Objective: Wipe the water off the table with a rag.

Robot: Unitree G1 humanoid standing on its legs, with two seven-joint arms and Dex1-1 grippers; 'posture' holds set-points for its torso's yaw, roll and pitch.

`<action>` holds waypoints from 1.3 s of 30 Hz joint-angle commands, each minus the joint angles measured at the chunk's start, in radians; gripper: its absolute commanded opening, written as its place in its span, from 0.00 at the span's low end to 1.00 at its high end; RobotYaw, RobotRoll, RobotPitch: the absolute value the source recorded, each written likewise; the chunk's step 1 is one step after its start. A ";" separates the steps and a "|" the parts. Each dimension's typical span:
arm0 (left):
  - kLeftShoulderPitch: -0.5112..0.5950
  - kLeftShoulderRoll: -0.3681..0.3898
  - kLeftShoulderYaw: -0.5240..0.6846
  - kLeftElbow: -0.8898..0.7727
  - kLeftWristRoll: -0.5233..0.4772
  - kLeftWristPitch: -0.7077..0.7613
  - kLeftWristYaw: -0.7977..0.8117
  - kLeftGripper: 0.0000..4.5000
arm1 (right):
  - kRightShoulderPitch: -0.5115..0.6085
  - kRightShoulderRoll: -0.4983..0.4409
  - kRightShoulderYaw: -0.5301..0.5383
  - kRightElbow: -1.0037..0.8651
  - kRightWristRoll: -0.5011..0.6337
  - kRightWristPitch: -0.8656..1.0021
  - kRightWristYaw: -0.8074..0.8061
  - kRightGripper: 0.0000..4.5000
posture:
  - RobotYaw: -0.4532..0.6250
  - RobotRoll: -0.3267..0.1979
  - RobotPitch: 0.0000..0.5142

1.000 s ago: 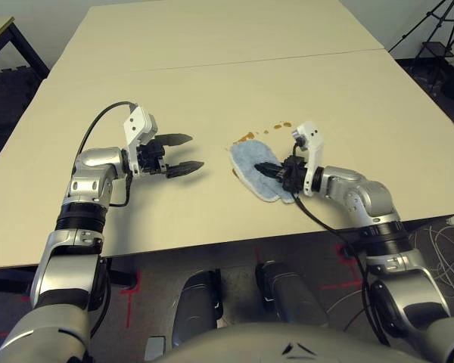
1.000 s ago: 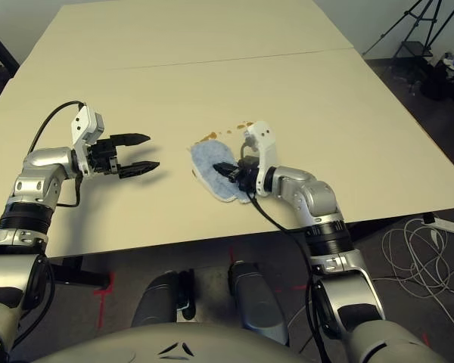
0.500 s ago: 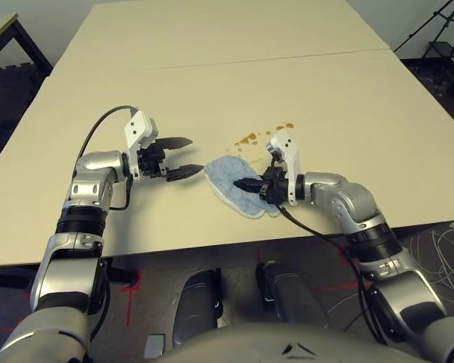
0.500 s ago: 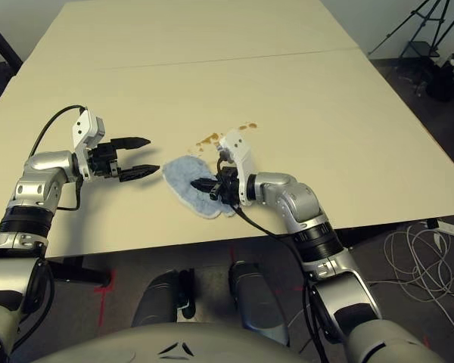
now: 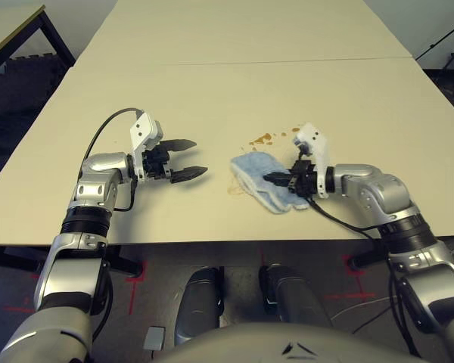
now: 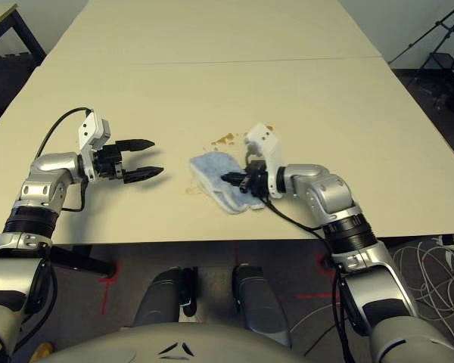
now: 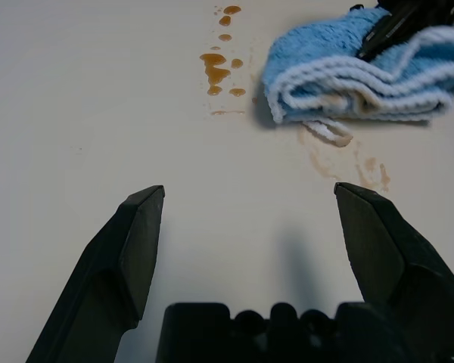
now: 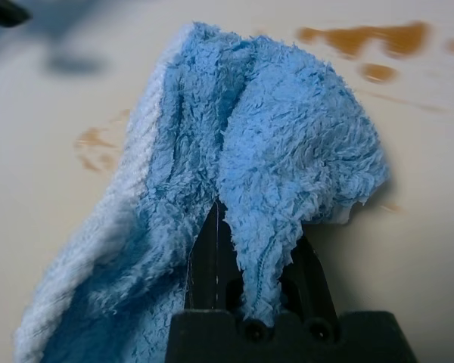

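The light blue rag (image 5: 259, 175) lies bunched on the pale table (image 5: 227, 98), and my right gripper (image 5: 278, 179) is shut on its right part. In the right wrist view the rag (image 8: 242, 174) drapes over the closed fingers. The water shows as amber-brown drops (image 5: 262, 139) just beyond the rag and a thin smear (image 5: 234, 189) at its near left corner. The left wrist view has the drops (image 7: 216, 66) and a smear (image 7: 363, 165) beside the rag (image 7: 363, 68). My left gripper (image 5: 188, 158) hovers open to the rag's left, nothing between its fingers.
A seam line (image 5: 242, 62) crosses the table farther back. Another table's corner (image 5: 15, 23) stands at the far left over dark floor. Cables (image 6: 439, 257) lie on the floor past the table's right edge.
My right gripper has dragged the rag back toward the right after a sweep left, leaving a faint smear at its left corner. The camera view has shifted; the left arm has held still.
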 commanded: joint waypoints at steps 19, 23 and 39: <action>-0.032 -0.007 -0.021 0.050 0.037 -0.035 -0.013 1.00 | -0.148 -0.079 -0.363 0.360 0.013 -0.228 -0.185 0.00 | 0.12 0.62 0.24; -0.040 -0.003 -0.019 0.057 0.038 -0.035 -0.016 1.00 | -0.207 -0.039 -0.352 0.466 -0.022 -0.323 -0.221 0.00 | 0.12 0.62 0.24; -0.003 0.061 -0.014 -0.003 0.024 0.014 -0.052 1.00 | -0.245 0.204 -0.183 0.636 -0.169 -0.441 -0.162 0.00 | 0.15 0.62 0.24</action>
